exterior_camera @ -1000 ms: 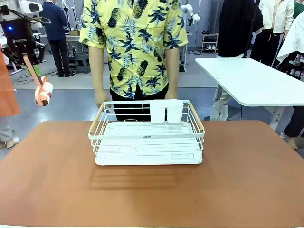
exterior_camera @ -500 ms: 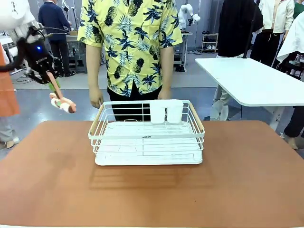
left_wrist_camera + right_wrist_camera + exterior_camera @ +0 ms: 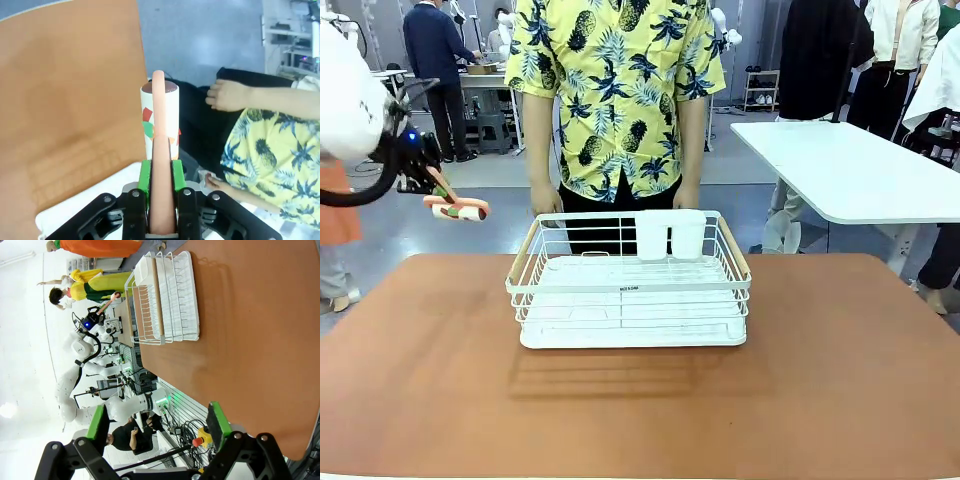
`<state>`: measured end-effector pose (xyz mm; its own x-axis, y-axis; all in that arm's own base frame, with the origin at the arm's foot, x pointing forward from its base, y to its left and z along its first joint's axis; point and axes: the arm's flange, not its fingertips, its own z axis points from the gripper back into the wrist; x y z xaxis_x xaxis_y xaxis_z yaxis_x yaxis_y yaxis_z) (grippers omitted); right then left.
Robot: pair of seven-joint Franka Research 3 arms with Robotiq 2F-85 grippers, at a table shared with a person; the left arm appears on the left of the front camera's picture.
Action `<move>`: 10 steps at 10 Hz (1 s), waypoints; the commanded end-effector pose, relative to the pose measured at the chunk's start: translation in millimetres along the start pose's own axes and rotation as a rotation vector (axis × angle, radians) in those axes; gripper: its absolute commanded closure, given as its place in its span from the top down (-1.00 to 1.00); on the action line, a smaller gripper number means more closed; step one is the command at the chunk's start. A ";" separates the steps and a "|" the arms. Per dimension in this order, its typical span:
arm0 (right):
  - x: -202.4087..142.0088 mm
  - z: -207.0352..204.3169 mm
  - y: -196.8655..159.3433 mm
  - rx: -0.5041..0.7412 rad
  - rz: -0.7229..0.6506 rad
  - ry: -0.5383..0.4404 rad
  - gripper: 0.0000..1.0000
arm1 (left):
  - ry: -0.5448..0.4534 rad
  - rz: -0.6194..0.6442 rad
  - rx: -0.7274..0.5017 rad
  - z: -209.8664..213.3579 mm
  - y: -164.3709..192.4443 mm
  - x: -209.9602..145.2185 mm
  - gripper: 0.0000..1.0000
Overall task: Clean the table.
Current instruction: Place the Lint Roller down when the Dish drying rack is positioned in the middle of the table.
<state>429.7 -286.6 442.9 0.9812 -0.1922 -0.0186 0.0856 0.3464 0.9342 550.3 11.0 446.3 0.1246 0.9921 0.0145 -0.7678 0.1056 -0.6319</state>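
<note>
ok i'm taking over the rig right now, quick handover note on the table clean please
Left gripper: shut on the handle of a lint roller, held up in the air past the table's far left corner, roller head pointing toward the person.
Right gripper: open, nothing in it, held still out of the front view.
Table: a white dish rack sits in the middle; the person stands behind it with a hand at each far corner.
Done: roller is picked up.
Left: the roller is still to be set down at the table's far left corner.
</note>
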 end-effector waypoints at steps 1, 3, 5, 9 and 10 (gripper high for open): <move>-1.4 0.3 2.8 -0.002 0.003 0.000 1.00 | -0.062 -0.008 0.040 -10.1 10.9 -7.9 -0.63; -1.4 0.3 2.8 -0.002 0.003 0.000 1.00 | -0.085 0.002 0.089 -19.6 23.7 -3.2 -0.63; -1.4 0.3 2.8 -0.002 0.003 0.000 1.00 | -0.083 0.044 0.093 -34.4 40.9 4.7 -0.63; -1.4 0.3 2.8 -0.002 0.003 0.000 1.00 | -0.026 0.033 0.098 -58.5 72.7 6.6 -0.63; -1.4 0.3 2.8 -0.002 0.003 0.000 1.00 | -0.016 0.028 0.069 -59.9 76.0 6.1 -0.63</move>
<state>429.7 -286.7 442.9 0.9811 -0.1924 -0.0186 0.0856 0.3464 0.9342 535.2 11.2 355.6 0.0695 0.9974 0.0165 -0.8439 0.0677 -0.5321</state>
